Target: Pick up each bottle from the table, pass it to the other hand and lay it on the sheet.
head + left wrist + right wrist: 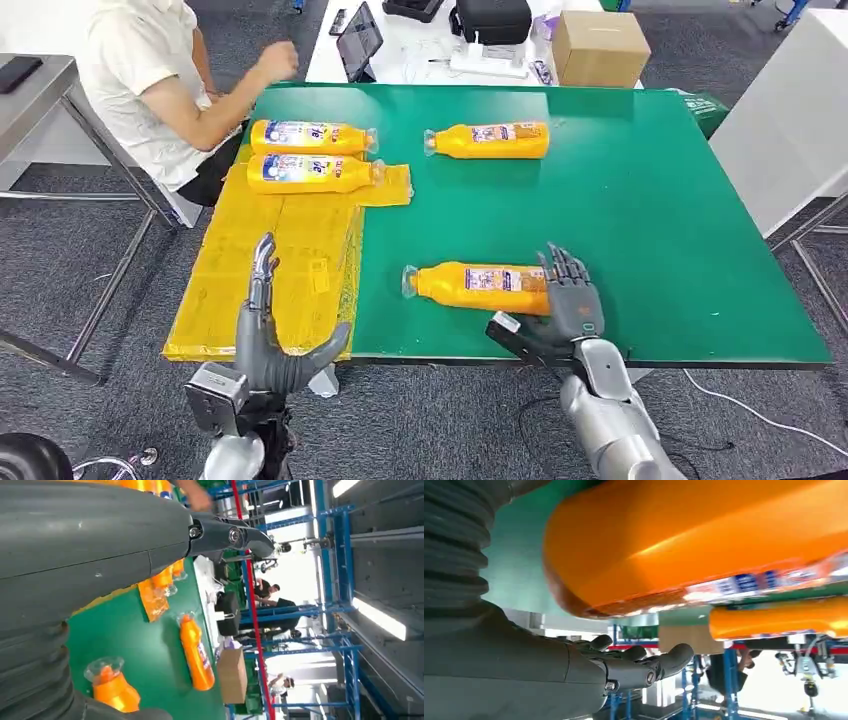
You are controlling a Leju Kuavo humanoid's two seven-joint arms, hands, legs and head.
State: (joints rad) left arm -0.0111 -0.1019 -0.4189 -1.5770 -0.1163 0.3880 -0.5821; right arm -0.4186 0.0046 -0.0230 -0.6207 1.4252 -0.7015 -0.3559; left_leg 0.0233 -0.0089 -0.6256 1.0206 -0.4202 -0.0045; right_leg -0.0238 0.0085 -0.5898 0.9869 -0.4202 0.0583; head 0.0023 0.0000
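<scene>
Light: bright and even, coming from long white ceiling lamps (380, 619).
Shadows: soft and small under the orange plastic bottles on the flat green tabletop (640, 200).
Glare: a white shine runs along the near orange bottle (704, 540).
Blur: that close bottle looks fuzzy.
Background: washed out white behind the blue metal racks (345, 570).

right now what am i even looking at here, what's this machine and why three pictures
It is a humanoid robot with two silver arms. The wide picture is from its head, looking down on a green table; the other two come from cameras at its wrists, so they look turned. Two orange bottles lie on a yellow sheet, two more on the bare table. The right hand is at the near bottle's base, not clearly gripping. The left hand is open, holding nothing. A person sits at the far corner.
</scene>
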